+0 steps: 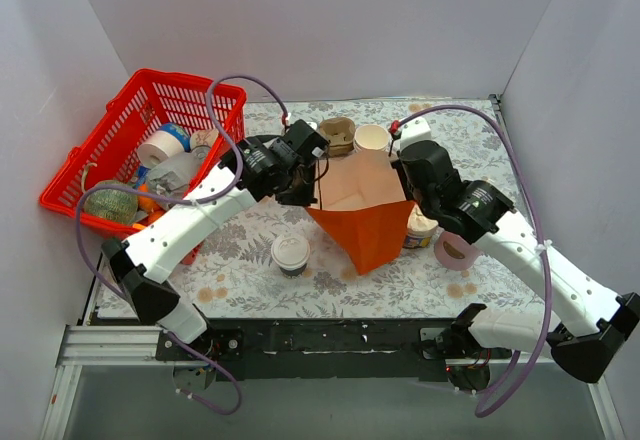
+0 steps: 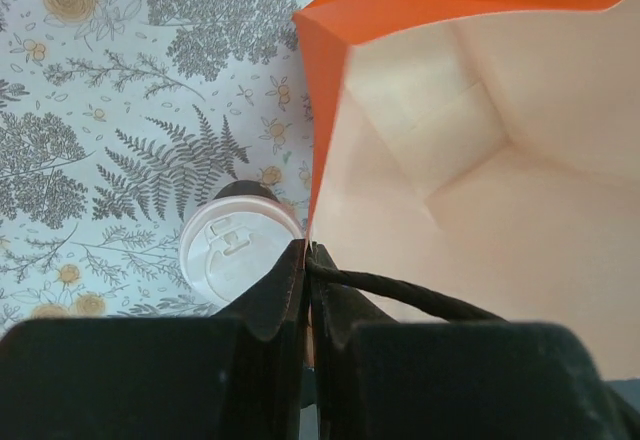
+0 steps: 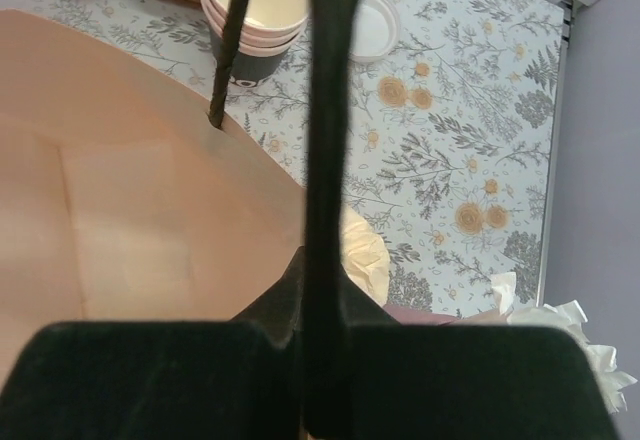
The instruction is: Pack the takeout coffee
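Left end effector (image 2: 308, 260) is pressed together on the left rim of the orange paper bag (image 1: 365, 225), right at the corner fold. One of the bag's black cord handles (image 2: 420, 300) runs out from between its fingers. Right end effector (image 3: 318, 265) is pinched shut too, on the opposite rim, and a black cord crosses right in front of that wrist camera. The bag's mouth stands wide open between the two, so you look straight down at the pale inside.

The takeout coffee (image 1: 290, 253) is sitting upright on the counter (image 1: 240, 280) with its white lid on. It's outside the bag, just beside the near-left side. In the left wrist view it's right below the bag's rim, partly hidden behind a finger.

Behind the bag there's a lidless cup (image 1: 372, 138) next to a cardboard cup carrier (image 1: 338, 135). In the right wrist view a loose white lid (image 3: 370, 25) lies flat beside that cup. A red basket (image 1: 140, 100) full of odds and ends sits at the far left. A pink tape roll (image 1: 455, 250) lies to the right of the bag, by the right arm.
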You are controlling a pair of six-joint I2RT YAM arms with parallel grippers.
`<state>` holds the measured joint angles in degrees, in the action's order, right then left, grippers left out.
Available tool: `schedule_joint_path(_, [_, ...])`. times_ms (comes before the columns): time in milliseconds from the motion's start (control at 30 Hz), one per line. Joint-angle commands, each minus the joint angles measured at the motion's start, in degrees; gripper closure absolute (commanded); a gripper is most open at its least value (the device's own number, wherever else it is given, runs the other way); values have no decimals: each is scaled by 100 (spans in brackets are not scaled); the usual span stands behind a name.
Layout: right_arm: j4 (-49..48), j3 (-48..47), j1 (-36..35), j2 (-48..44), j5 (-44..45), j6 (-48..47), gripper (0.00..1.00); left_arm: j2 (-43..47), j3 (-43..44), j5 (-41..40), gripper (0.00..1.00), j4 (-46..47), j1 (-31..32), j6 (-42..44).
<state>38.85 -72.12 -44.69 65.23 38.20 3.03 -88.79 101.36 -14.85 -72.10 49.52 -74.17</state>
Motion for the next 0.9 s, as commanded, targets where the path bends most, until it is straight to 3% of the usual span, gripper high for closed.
schedule_joint_path(0, [-325, 66, 83, -388, -372, -276, 99, -59, -379, 218, 93, -280, -3, 254])
schedule_joint_path(33, [-352, 75, 83, -406, -722, -285, 99, -42, -432, 359, 85, 69, -3, 263])
schedule_joint_path(100, [-361, 110, 83, -485, -1058, -189, 99, 2, -486, 527, 85, 414, -3, 19])
schedule_joint_path(167, [-256, 180, 83, -503, -1331, 100, 99, 107, -722, 544, 73, 1064, -3, -80])
schedule_joint_path(200, [-203, 189, 92, -485, -1402, 189, 99, 195, -810, 597, 73, 1240, -3, -132])
schedule_joint_path(267, [-10, 216, 92, -459, -1447, 416, 99, 257, -969, 632, 73, 1566, -3, -194])
schedule_joint_path(333, [105, 181, 83, -406, -1263, 558, 99, 327, -987, 659, 62, 1715, -3, -264])
schedule_joint_path(400, [193, 75, 92, -380, -1122, 716, 96, 398, -934, 624, 60, 1786, -3, -326])
schedule_joint_path(533, [79, -74, 92, -432, -1069, 734, 80, 958, -960, 755, 26, 2145, -3, -379])
schedule_joint_path(600, [53, -188, 92, -459, -1008, 726, 75, 1197, -1092, 948, 14, 2418, -3, -352])
schedule_joint_path(633, [52, -215, 92, -459, -981, 726, 69, 1407, -1144, 1001, 2, 2515, -3, -335])
schedule_joint_path(700, [52, -294, 92, -485, -928, 726, 66, 1575, -1267, 1177, 2, 2761, -3, -326])
schedule_joint_path(733, [26, -312, 92, -511, -867, 717, 56, 1637, -1285, 1221, 2, 2806, -3, -326])
schedule_joint_path(867, [79, -365, 92, -669, -682, 822, 35, 1690, -1163, 793, 2, 2614, -3, -370])
